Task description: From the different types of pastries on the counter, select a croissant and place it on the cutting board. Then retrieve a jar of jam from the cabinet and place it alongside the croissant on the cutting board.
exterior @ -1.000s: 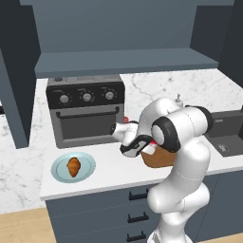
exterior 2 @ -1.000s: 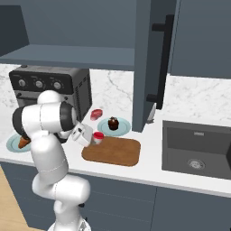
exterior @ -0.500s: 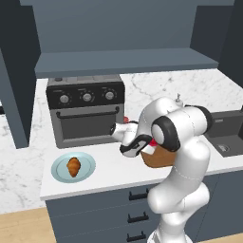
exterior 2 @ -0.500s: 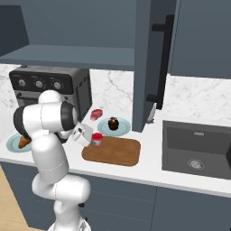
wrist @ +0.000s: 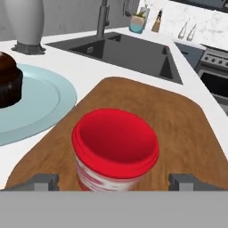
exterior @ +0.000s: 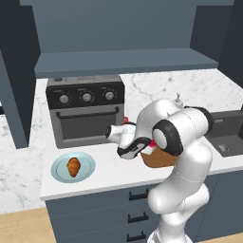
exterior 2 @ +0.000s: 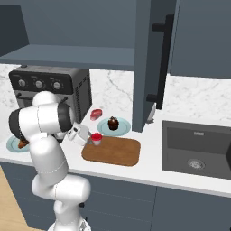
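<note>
In the left base view the croissant (exterior: 73,166) lies on a blue plate (exterior: 59,169) in front of the oven (exterior: 85,114), well apart from the arm. It is not on the board yet, so that part of the job looks undone. The arm bends over and hides most of the board (exterior: 156,158), and the gripper (exterior: 127,142) points low toward the counter (exterior: 109,173), near the board's left end. I cannot tell from this side what the fingers do. In the right base view the gripper (exterior 2: 88,136) reaches in from the left, and the jar (exterior 2: 96,138) sits at its tip, right at the board's (exterior 2: 113,151) left edge. The jar is upright, maybe so it can stand by itself once it is down. Just behind it the cupcake (exterior 2: 113,123) rests on its own plate (exterior 2: 122,131), and a small red thing (exterior 2: 95,113) lies by the oven. The croissant's plate is mostly hidden behind the arm here. In the hand view the jar (wrist: 115,153) is very near, between the two fingertips (wrist: 41,181), which are spread wide, one on each side. I cannot tell if they touch the jar. The jar is over the board (wrist: 178,133), and I think it stands on it. The cupcake (wrist: 8,87) is to the left, and the sink (wrist: 120,51) is farther back.
</note>
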